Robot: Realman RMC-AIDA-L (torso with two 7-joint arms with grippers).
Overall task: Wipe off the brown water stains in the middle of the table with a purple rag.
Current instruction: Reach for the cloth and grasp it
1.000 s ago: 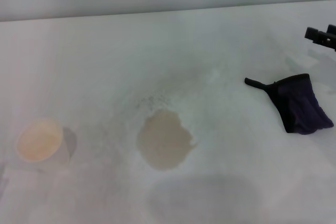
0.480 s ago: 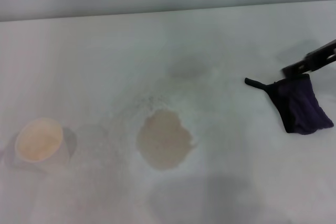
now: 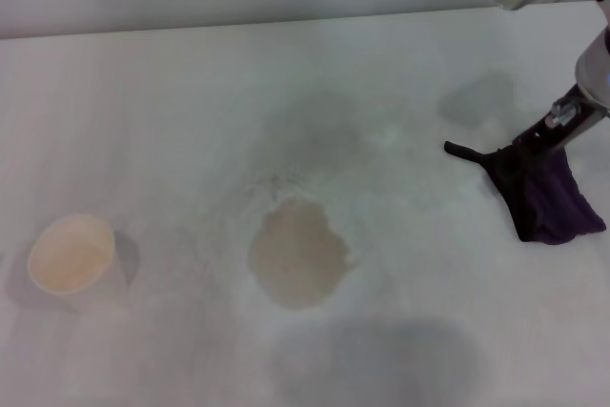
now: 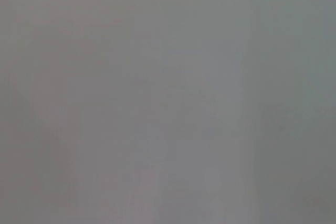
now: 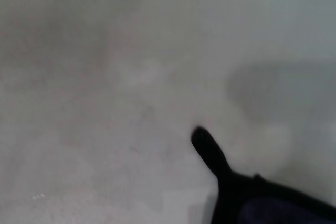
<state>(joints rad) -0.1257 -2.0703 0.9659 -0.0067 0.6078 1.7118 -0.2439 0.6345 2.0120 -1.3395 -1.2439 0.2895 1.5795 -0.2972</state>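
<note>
one smudged white table (image 3: 172, 111)

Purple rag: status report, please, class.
Right gripper down at the purple rag, grip unclear. Left gripper out of view. Brown water stains unwiped, mid-table. Paper cup far left, not in the way.

One small dark purple cloth rag (image 3: 551, 199), one pale tan round liquid stain (image 3: 297, 254), one white paper cup (image 3: 71, 255), one white table (image 3: 191, 111).
</note>
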